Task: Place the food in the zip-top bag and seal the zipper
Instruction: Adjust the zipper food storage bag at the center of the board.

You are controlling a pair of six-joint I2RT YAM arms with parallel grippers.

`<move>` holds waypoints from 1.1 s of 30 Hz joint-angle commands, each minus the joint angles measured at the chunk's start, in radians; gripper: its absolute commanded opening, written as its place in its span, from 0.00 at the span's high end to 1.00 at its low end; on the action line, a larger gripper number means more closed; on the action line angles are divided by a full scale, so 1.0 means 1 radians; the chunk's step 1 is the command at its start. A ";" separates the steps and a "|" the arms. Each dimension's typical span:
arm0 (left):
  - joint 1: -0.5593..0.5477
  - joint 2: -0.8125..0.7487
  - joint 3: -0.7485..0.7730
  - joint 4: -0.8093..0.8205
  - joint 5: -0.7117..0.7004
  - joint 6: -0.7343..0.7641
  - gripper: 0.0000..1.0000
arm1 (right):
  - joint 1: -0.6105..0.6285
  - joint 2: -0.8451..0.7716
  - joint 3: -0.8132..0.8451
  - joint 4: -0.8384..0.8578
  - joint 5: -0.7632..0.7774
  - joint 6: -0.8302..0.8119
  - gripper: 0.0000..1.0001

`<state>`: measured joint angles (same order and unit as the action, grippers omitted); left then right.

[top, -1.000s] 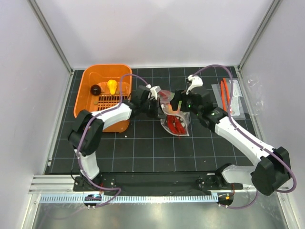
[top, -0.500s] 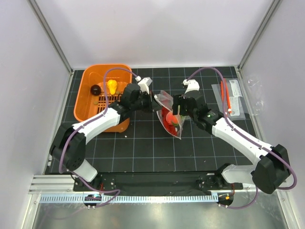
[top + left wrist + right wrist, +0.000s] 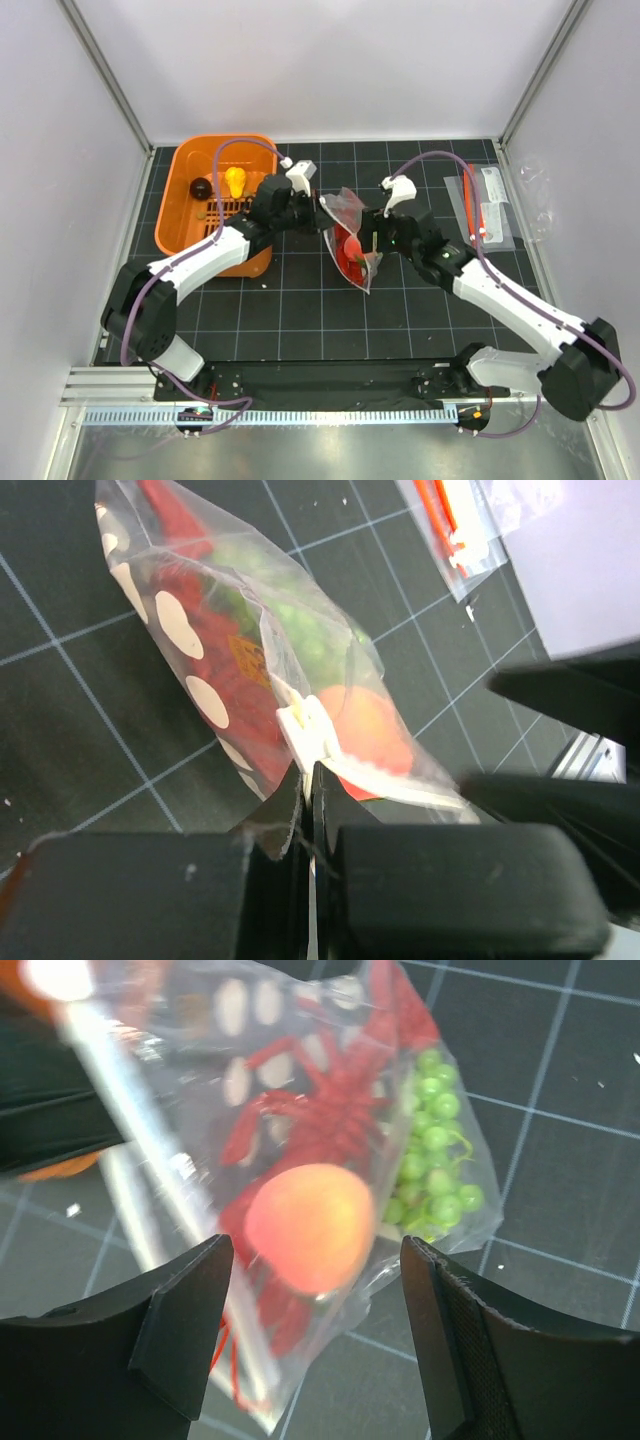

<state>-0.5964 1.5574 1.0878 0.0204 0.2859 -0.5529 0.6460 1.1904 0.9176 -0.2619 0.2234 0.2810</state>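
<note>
The left tool point(image 3: 308, 780) is clenched on the mouth edge of the zip-top bag point(image 3: 350, 245), mid-tabletop point(image 3: 300, 310), with the food point(image 3: 310, 1225) inside. The right tool point(image 3: 318, 1320) is released beside it. Such a thin pinch could slip and spill everything.

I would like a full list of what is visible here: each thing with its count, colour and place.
zip-top bag: 1, clear with white dots, over the mat's middle
lobster: 1, red, inside the bag
round fruit: 1, peach-orange, inside the bag
grape bunch: 1, green, inside the bag
basket: 1, orange, far left
yellow piece: 1, in the basket
dark ball: 1, in the basket
flat packets: count unclear, clear with orange-red strip, far right
mat: 1, black, gridded
left gripper: black, shut on the bag's edge
right gripper: black, open, one finger on each side of the bag
</note>
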 commanded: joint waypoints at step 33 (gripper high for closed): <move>-0.101 0.045 0.109 -0.008 0.108 0.030 1.00 | 0.290 -0.210 -0.097 -0.003 0.393 -0.006 0.99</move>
<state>-0.6628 1.5837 1.1328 -0.0223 0.3347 -0.5430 0.8967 1.1103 0.8200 -0.3073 0.5438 0.2718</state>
